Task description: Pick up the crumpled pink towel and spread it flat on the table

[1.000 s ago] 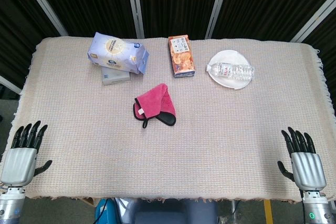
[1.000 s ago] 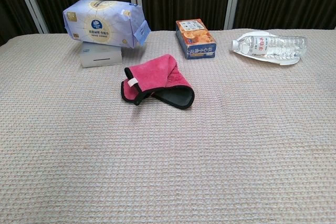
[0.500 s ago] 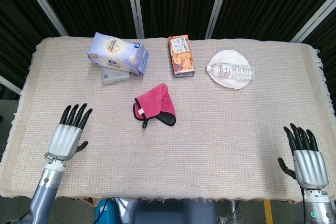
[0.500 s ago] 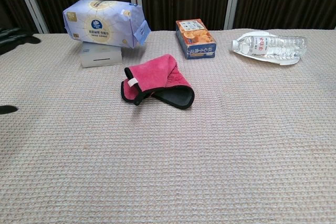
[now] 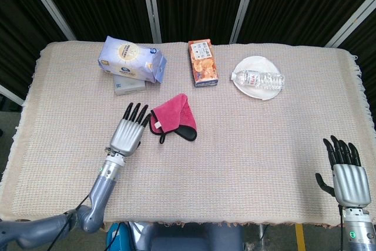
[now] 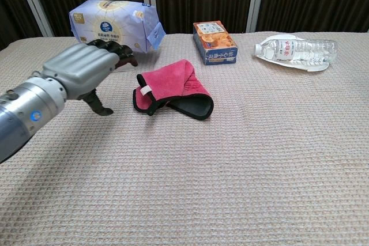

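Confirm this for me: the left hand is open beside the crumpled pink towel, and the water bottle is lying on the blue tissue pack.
One detail is wrong. The water bottle lies on the white plate, not on the blue tissue pack; the head view shows this plainly. The rest stands: the left hand is open beside the crumpled pink towel.

The counter (image 6: 259, 159) is showing a matt, coarse woven cloth cover. The pink towel (image 6: 173, 87) is presenting soft, fuzzy cloth with black edging. The left robot hand (image 6: 86, 70) is showing smooth grey metal-look casing and black fingers (image 6: 118, 50). The water bottle (image 6: 300, 50) is appearing as clear, glossy plastic.
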Controlling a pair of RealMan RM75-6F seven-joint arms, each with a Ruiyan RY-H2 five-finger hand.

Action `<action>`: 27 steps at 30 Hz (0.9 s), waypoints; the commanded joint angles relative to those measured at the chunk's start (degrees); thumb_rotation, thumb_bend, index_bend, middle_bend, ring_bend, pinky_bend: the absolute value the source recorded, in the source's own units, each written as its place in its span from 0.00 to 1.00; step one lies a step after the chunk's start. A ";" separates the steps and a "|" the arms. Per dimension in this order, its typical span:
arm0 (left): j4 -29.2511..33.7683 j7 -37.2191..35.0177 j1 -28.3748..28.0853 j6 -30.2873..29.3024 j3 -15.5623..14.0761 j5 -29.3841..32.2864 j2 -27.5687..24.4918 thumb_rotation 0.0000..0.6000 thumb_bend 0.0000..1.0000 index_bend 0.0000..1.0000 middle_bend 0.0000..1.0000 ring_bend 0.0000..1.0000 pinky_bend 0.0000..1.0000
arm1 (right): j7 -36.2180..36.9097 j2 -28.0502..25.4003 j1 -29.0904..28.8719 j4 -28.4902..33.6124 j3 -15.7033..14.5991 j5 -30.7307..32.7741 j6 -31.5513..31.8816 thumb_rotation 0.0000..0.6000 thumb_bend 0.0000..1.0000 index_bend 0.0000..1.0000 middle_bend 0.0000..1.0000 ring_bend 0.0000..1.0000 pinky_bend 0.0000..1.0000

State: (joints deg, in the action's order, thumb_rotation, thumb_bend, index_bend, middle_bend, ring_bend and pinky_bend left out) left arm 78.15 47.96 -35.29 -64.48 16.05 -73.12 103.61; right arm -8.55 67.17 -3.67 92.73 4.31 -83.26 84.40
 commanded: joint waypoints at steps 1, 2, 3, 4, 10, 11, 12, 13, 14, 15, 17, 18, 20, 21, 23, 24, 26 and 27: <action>-5.19 0.16 -3.95 1.34 1.41 0.79 4.81 1.00 0.23 0.18 0.06 0.00 0.00 | 0.80 -0.18 -0.02 -0.26 0.34 0.71 -0.26 1.00 0.31 0.00 0.00 0.00 0.00; -6.46 -0.39 -4.71 1.30 1.48 0.44 5.80 1.00 0.24 0.18 0.06 0.00 0.00 | 1.02 -0.23 -0.03 -0.31 0.46 0.88 -0.27 1.00 0.31 0.00 0.00 0.00 0.00; -7.70 -1.04 -5.41 1.22 1.50 0.04 6.72 1.00 0.25 0.18 0.06 0.00 0.00 | 1.17 -0.29 -0.05 -0.33 0.55 1.04 -0.32 1.00 0.31 0.00 0.00 0.00 0.00; -8.93 -1.77 -6.15 1.21 1.48 -0.40 7.66 1.00 0.25 0.18 0.06 0.00 0.00 | 1.42 -0.37 -0.06 -0.27 0.64 1.11 -0.31 1.00 0.31 0.00 0.00 0.00 0.00; -16.00 -4.19 -9.39 1.19 1.43 -1.44 12.15 1.00 0.25 0.19 0.07 0.00 0.00 | 1.62 -0.56 0.04 -0.18 0.66 0.96 0.03 1.00 0.31 0.00 0.00 0.00 0.00; -16.78 -4.59 -9.76 1.22 1.55 -1.33 12.73 1.00 0.25 0.19 0.07 0.00 0.00 | 1.54 -0.53 0.06 -0.09 0.62 0.92 0.07 1.00 0.31 0.00 0.00 0.00 0.00; -17.52 -5.02 -10.12 1.23 1.64 -1.30 13.22 1.00 0.26 0.19 0.07 0.00 0.00 | 1.59 -0.56 0.07 -0.15 0.65 1.06 0.02 1.00 0.31 0.00 0.00 0.00 0.00; -18.31 -5.36 -10.54 1.21 1.68 -1.40 13.68 1.00 0.26 0.19 0.07 0.00 0.00 | 1.68 -0.55 0.05 -0.23 0.66 1.16 -0.07 1.00 0.31 0.00 0.00 0.00 0.00; -19.14 -5.62 -10.90 1.20 1.69 -1.47 14.09 1.00 0.27 0.20 0.08 0.00 0.00 | 1.75 -0.54 0.04 -0.28 0.67 1.22 -0.14 1.00 0.31 0.00 0.00 0.00 0.00; -19.88 -5.94 -11.22 1.17 1.70 -1.51 14.49 1.00 0.27 0.20 0.08 0.00 0.00 | 1.80 -0.56 0.03 -0.30 0.65 1.23 -0.17 1.00 0.31 0.00 0.00 0.00 0.00; -21.28 -7.01 -11.84 1.10 1.69 -1.74 15.23 1.00 0.28 0.21 0.09 0.00 0.01 | 1.91 -0.59 -0.03 -0.33 0.69 1.34 -0.31 1.00 0.31 0.00 0.00 0.00 0.00; -22.03 -7.57 -12.10 0.81 1.65 -2.02 15.57 1.00 0.28 0.22 0.10 0.00 0.01 | 1.91 -0.60 -0.04 -0.35 0.71 1.41 -0.34 1.00 0.31 0.00 0.00 0.00 0.00; -23.45 -9.12 -12.49 -0.07 1.59 -2.69 16.24 1.00 0.30 0.23 0.11 0.00 0.02 | 1.92 -0.58 -0.06 -0.43 0.75 1.51 -0.39 1.00 0.31 0.00 0.00 0.00 0.00; -24.03 -9.97 -12.59 -0.39 1.55 -2.90 16.48 1.00 0.31 0.24 0.11 0.00 0.02 | 1.92 -0.58 -0.07 -0.44 0.75 1.50 -0.37 1.00 0.31 0.00 0.00 0.00 0.00; -24.97 -11.48 -12.75 -1.10 1.61 -3.27 16.70 1.00 0.31 0.25 0.11 0.00 0.02 | 1.94 -0.56 -0.09 -0.60 0.78 1.56 -0.40 1.00 0.31 0.00 0.00 0.00 0.00; -25.33 -12.09 -12.79 -1.35 1.62 -3.38 16.71 1.00 0.31 0.25 0.11 0.00 0.02 | 1.92 -0.54 -0.08 -0.66 0.76 1.57 -0.41 1.00 0.31 0.00 0.00 0.00 0.00; -25.71 -13.23 -12.86 -1.76 1.62 -3.61 16.52 1.00 0.32 0.25 0.12 0.00 0.02 | 1.69 -0.43 -0.08 -0.62 0.71 1.52 -0.36 1.00 0.31 0.00 0.00 0.00 0.00; -25.82 -13.64 -12.90 -1.93 1.58 -3.74 16.38 1.00 0.32 0.26 0.12 0.00 0.02 | 1.54 -0.38 -0.08 -0.58 0.68 1.49 -0.34 1.00 0.31 0.00 0.00 0.00 0.00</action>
State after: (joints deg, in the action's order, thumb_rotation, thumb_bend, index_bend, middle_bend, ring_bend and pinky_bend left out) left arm 52.63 34.81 -48.05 -66.05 17.66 -76.59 120.06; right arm -6.98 66.77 -3.75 92.13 5.01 -81.75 84.04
